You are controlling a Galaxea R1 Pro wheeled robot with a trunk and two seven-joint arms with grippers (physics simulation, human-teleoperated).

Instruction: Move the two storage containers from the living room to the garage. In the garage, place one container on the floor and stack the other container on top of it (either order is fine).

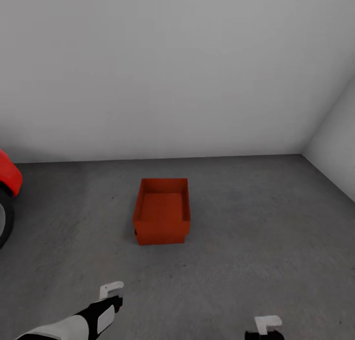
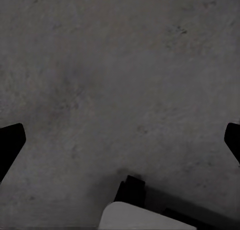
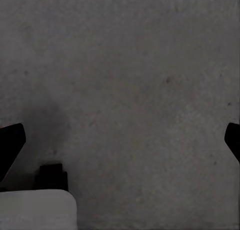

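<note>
One orange bin (image 1: 161, 211) sits on the grey floor (image 1: 256, 261) near the wall (image 1: 177, 69), beside a red car (image 1: 7, 177). Left gripper (image 2: 120, 140) and right gripper (image 3: 120, 140) hang empty, fingers spread wide.

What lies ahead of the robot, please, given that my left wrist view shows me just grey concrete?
Observer: An orange-red storage container sits on the concrete floor ahead, open side up and empty.
Operator: Is anything near it?
Observer: A red car shows at the head view's left edge, well apart from it.
Operator: And the right gripper?
Observer: The right gripper is open over the floor, holding nothing.
</note>
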